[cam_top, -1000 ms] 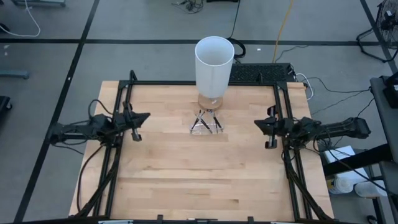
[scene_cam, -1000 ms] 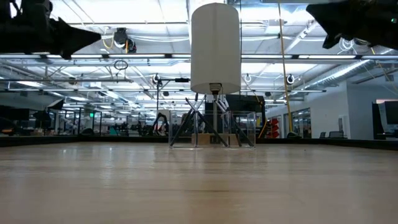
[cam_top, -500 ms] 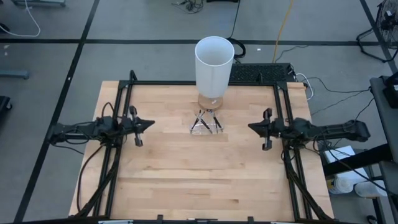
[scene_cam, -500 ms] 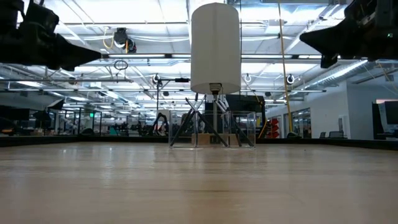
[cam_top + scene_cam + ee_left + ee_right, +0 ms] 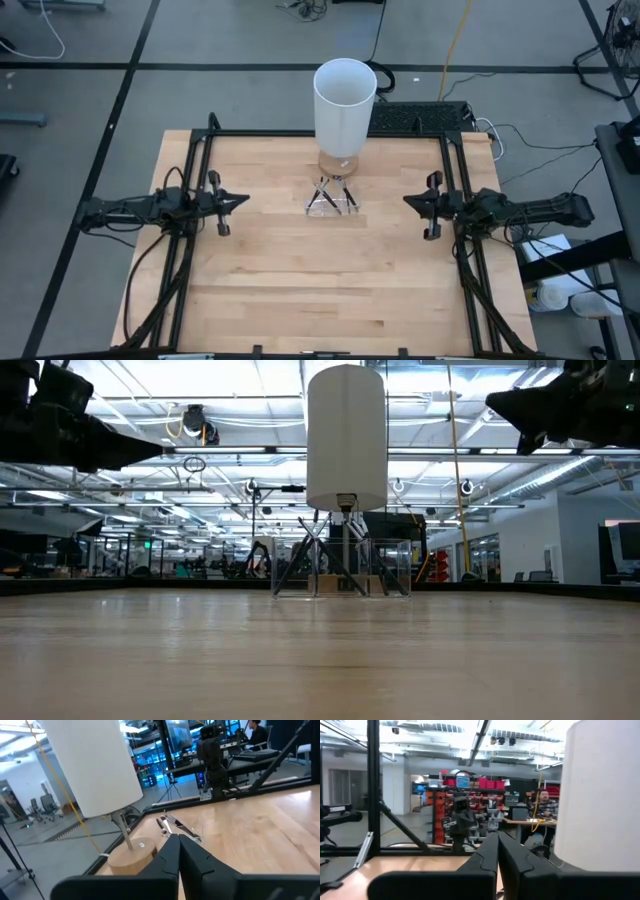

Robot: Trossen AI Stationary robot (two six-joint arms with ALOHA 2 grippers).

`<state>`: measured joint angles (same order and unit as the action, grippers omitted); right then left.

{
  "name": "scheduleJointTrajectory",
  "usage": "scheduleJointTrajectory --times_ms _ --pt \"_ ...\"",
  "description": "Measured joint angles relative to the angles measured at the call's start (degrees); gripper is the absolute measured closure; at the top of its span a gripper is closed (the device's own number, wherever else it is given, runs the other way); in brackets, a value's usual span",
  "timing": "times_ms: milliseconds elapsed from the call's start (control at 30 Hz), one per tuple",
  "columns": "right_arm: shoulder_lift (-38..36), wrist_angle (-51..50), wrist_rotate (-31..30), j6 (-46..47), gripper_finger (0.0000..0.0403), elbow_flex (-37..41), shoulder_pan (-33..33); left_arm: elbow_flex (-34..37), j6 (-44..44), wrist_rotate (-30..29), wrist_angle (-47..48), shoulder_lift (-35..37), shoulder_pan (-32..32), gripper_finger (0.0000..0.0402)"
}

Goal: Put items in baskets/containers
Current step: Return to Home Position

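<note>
On the tabletop (image 5: 300,290) we see sticks (image 5: 324,193) leaning in the container (image 5: 331,204), beside the cylinder (image 5: 344,110), left gripper (image 5: 240,199) and right gripper (image 5: 408,203) both closed, raised at opposite sides.

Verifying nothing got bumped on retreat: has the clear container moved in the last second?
No. The clear container stays in the same spot beside the wooden base.

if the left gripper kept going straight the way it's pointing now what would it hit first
Probably the clear container holding the sticks, straight ahead of the left gripper. The low view shows the gripper riding high, so it might pass over, beside the white cylinder.
</note>
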<state>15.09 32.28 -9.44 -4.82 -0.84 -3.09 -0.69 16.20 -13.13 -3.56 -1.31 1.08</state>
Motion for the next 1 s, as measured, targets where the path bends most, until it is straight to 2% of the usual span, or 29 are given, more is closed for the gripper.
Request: scheduleJointTrajectory --times_ms 133,367,733,1000 --pt "-5.0 -5.41 -2.69 -0.4 0.0403 0.0 0.0 -0.02 0.27 -1.41 0.22 1.06 0.68 0.0401" --pt "-15.01 -14.55 -2.56 -0.49 0.0403 0.04 0.0 -0.76 0.4 -2.34 2.7 1.04 2.09 0.0401" --pt "-14.91 -15.9 -2.5 -0.27 0.0403 0.04 0.0 -0.79 -2.42 -2.4 2.88 1.04 2.44 0.0401" --pt "-14.77 -16.78 -2.5 -0.2 0.0403 0.04 0.0 -0.79 -2.79 -2.33 2.65 0.93 2.42 0.0381"
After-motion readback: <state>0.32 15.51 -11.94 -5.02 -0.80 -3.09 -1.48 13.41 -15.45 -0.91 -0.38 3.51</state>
